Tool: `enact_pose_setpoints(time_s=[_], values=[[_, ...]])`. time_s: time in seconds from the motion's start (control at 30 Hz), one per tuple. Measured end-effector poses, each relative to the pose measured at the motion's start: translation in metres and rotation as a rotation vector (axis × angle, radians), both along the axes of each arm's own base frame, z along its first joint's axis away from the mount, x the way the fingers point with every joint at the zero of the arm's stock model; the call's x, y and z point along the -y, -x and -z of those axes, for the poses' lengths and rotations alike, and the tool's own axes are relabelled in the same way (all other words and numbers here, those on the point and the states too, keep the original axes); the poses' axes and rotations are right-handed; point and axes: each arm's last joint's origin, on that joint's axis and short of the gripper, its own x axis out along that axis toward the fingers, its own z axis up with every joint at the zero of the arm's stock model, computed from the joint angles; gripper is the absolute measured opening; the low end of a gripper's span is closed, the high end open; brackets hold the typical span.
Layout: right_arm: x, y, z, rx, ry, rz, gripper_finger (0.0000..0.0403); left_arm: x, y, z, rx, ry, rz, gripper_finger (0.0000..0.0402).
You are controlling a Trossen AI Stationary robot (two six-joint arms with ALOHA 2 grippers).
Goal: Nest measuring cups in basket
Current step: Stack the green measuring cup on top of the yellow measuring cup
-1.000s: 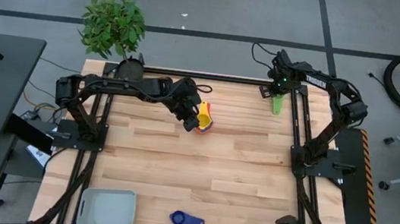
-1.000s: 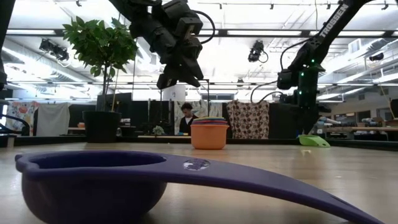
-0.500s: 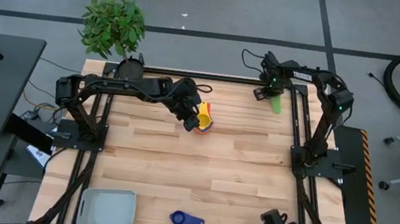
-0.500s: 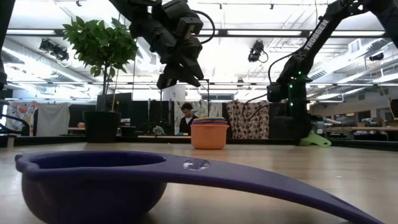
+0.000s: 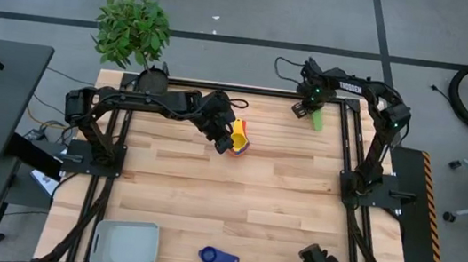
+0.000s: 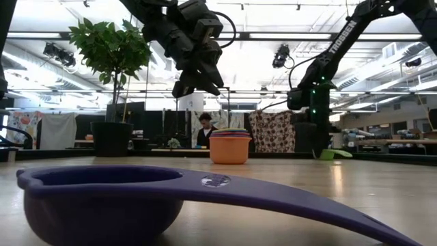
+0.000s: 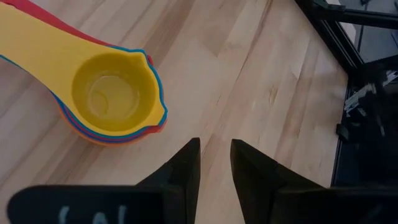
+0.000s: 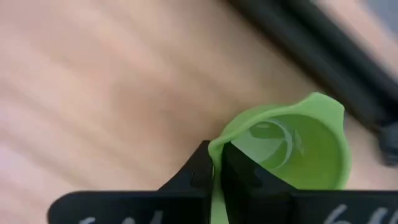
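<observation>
The right gripper (image 8: 216, 163) pinched the green cup (image 8: 292, 149) at the table's far right; the left gripper (image 7: 214, 155) hovered slightly parted beside the stacked cups (image 7: 115, 96).

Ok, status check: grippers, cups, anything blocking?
Right gripper shut on green cup, far right table edge. Left gripper empty, over nested stack. Dark blue cup loose beside empty basket. Nothing blocking.

High view looks straight down on the tabletop (image 5: 235, 194); low view sits level, sharing its nested cups (image 6: 229, 147).
</observation>
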Motion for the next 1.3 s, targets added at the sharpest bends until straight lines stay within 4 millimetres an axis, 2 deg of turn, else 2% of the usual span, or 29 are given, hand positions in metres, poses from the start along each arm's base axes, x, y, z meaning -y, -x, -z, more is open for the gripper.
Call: enact_pose_setpoints(time_s=[0.37,0.5,0.67,0.9,1.0,1.13,1.3], values=[[-0.048,-0.045,0.0,-0.004,-0.123,-0.352,0.0018,0.0,0.0,0.0,0.0,0.0,0.0,0.0094],[-0.071,-0.06,-0.001,-0.028,-0.16,-0.494,0.0018,0.0,0.0,0.0,0.0,0.0,0.0,0.0094],[-0.104,-0.076,-0.006,-0.029,-0.214,-0.755,0.0018,0.0,0.0,0.0,-0.001,0.0,0.0,0.0094],[-0.147,-0.097,-0.013,0.119,-0.288,-1.079,0.0017,0.0,0.0,0.0,0.004,-0.018,0.019,0.0094],[-0.164,-0.105,-0.013,0.127,-0.288,-1.207,0.0017,0.0,0.0,0.0,0.003,-0.018,0.019,0.0094],[-0.19,-0.116,-0.013,0.14,-0.26,-1.469,0.0017,0.0,0.0,0.0,0.003,-0.015,0.022,0.0094],[-0.218,-0.131,-0.013,0.189,-0.162,-1.712,0.0017,0.002,0.0,0.0,0.018,-0.001,0.076,0.0094]])
